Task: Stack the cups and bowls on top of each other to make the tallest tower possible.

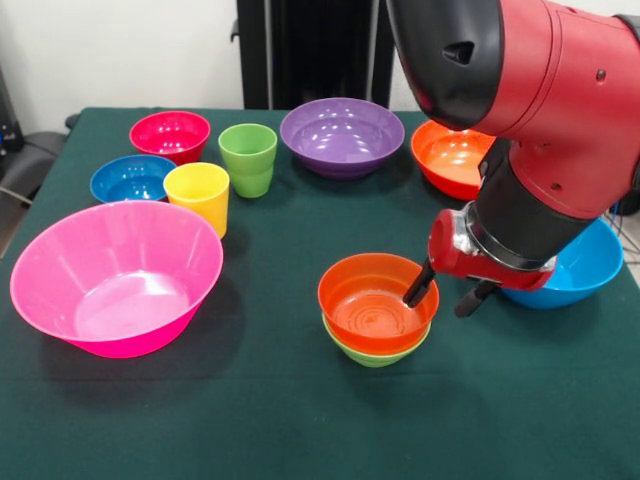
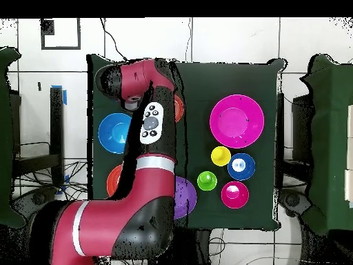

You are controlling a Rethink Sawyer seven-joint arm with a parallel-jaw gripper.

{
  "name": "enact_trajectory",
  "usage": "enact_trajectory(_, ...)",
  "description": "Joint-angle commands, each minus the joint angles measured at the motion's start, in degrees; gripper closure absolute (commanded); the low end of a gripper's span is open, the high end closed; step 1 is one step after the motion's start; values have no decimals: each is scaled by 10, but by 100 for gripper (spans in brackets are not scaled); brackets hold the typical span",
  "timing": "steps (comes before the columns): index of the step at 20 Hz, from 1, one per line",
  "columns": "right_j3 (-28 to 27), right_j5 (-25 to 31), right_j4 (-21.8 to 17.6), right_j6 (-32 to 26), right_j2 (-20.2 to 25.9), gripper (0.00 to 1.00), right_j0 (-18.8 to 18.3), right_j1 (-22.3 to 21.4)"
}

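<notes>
A small orange-red bowl (image 1: 368,303) sits nested in a small light-green bowl (image 1: 374,353) on the green cloth near the front. My gripper (image 1: 445,293) is at this pile's right rim, open: one black finger (image 1: 419,285) dips inside the orange-red bowl and the other hangs outside it. The large light-blue bowl (image 1: 585,265) stands just behind the gripper. In the overhead view my arm hides the gripper, and only a sliver of the orange-red bowl (image 2: 179,109) shows. The yellow cup (image 1: 198,195) and the green cup (image 1: 248,158) stand upright at the back left.
The large pink bowl (image 1: 115,275) fills the front left. The small dark-blue bowl (image 1: 130,178) and the magenta-red bowl (image 1: 170,133) sit behind it. The purple bowl (image 1: 342,133) and the large orange bowl (image 1: 450,158) line the back edge of the table (image 1: 250,420).
</notes>
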Motion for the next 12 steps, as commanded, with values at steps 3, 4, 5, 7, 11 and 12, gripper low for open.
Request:
enact_trajectory(3,-16,67,-51,-172,33,0,6,-34)
enact_trajectory(4,-29,71,-51,-172,35,0,5,-27)
enact_trajectory(5,-42,75,-51,-171,38,0,3,-20)
enact_trajectory(7,-64,88,-49,-178,42,0,0,-11)
enact_trajectory(11,-88,108,-37,-190,51,0,-6,-14)
enact_trajectory(12,-96,118,-34,-196,53,0,-8,-17)
